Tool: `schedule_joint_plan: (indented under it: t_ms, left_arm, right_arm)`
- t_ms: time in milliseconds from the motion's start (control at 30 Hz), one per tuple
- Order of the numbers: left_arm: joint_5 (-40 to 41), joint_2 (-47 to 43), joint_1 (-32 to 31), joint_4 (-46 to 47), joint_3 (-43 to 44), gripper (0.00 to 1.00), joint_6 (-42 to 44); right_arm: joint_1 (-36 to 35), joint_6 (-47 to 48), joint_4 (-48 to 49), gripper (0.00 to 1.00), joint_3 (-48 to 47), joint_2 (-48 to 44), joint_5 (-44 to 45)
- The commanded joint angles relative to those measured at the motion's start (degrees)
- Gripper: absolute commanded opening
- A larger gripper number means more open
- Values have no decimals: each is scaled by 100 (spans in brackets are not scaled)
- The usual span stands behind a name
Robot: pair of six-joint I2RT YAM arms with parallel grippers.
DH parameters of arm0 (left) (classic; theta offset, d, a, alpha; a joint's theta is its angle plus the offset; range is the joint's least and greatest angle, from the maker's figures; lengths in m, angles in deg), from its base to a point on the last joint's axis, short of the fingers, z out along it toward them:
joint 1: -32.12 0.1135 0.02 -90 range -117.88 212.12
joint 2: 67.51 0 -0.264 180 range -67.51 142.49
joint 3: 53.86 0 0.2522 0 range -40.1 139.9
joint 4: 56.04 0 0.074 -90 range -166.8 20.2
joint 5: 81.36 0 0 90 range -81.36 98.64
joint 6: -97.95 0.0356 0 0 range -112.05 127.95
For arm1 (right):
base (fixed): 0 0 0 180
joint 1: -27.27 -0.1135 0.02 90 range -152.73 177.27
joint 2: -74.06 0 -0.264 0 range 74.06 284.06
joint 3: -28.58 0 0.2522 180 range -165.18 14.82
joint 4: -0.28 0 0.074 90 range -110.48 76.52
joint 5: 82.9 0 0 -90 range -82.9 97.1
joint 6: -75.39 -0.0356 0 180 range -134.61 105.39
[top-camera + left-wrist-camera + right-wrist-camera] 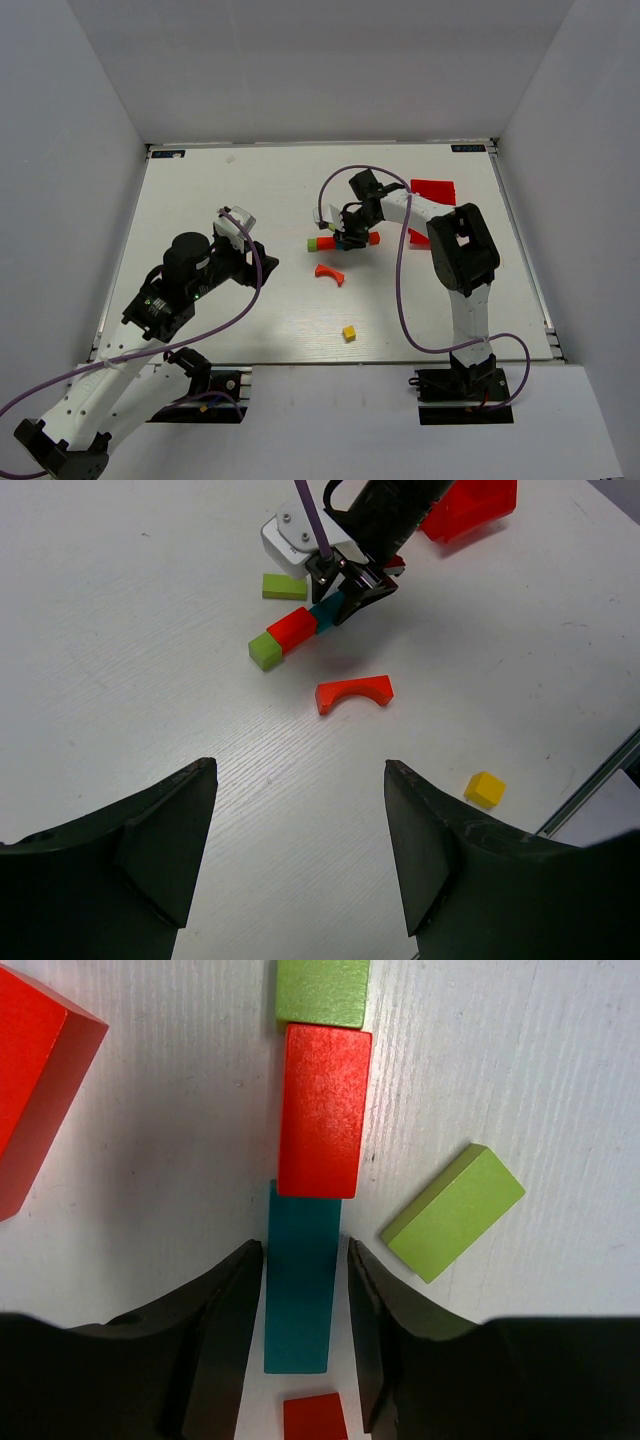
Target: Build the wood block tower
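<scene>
The right gripper (305, 1250) stands astride a teal bar (300, 1300) lying flat on the table (120, 630), jaws slightly parted with a thin gap on each side. The teal bar, a red block (322, 1110) and a green cube (322, 990) lie end to end in a row, a green bar (452, 1212) askew beside them. Nearer lie the red arch (355, 693) and yellow cube (485, 788). The left gripper (300, 770) hovers spread wide, empty

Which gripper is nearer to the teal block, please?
Right. The right gripper straddles the teal block, a jaw either side; the left gripper hangs well away from it.
</scene>
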Motion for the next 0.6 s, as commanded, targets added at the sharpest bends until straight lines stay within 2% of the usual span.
schedule_joint_plan:
  t_ms: [0,33,133,300,567]
  left_arm:
    - [-75,-77,28,24,-41,78,41]
    - [-75,-77,28,24,-41,78,41]
    - [-75,-77,28,24,-41,78,41]
    - [-75,-77,28,24,-41,78,41]
    - [-75,-77,28,24,-41,78,41]
  right_arm:
    - [-63,-87,-146,46,188,12,90]
    - [-46,-96,-102,55,189,20,90]
    - [-54,-131,-32,64,224,-6,125]
    - [-54,-149,-66,64,241,-59,169]
    - [-19,-148,-137,65,628,-804,231]
